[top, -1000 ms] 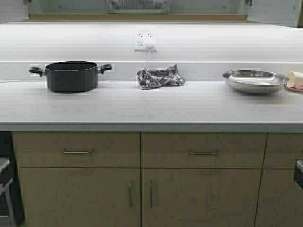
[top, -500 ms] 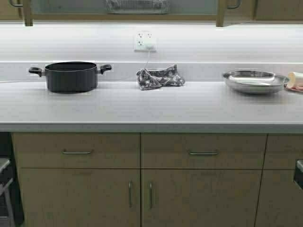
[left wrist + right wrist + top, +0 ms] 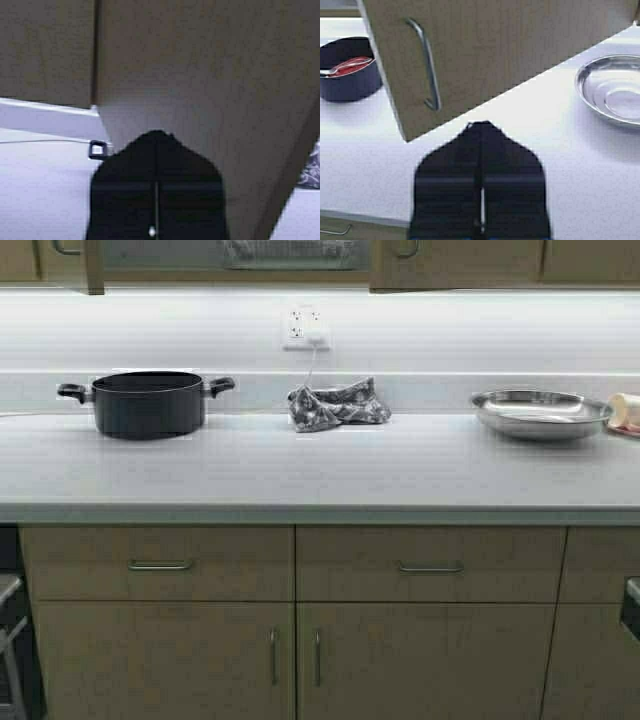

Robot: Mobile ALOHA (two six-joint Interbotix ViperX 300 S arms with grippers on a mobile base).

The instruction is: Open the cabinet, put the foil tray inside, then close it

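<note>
Cabinet (image 3: pixel 455 262) sits along the top edge of the high view: right door is still partly open, left door (image 3: pixel 92 266) stands edge-on, partly open, leaving a gap onto the pale interior. Foil tray (image 3: pixel 290 252) is inside that gap, on the cabinet floor roughly above the wall outlet (image 3: pixel 306 327) — only its lower part shows. Neither arm appears in the high view. Left gripper (image 3: pixel 156 137) — fingers pressed together, nothing between them, tips up against or just beside the outer face of a tan door that fills most of its wrist view; contact can't be confirmed. Right gripper (image 3: pixel 481 127) — also clenched and empty, tips just beside the lower corner of the right door (image 3: pixel 485 55), near its curved handle (image 3: pixel 427 65); touching or not, cannot tell. On the countertop (image 3: pixel 320 465): black pot (image 3: pixel 148 402) at left with a red-handled utensil (image 3: pixel 345 66) in it, crumpled patterned cloth (image 3: pixel 337 403) near the middle below the outlet, steel bowl (image 3: pixel 540 411) at right, well apart from each other. Base cabinets and drawers (image 3: pixel 300 620) below are shut.
</note>
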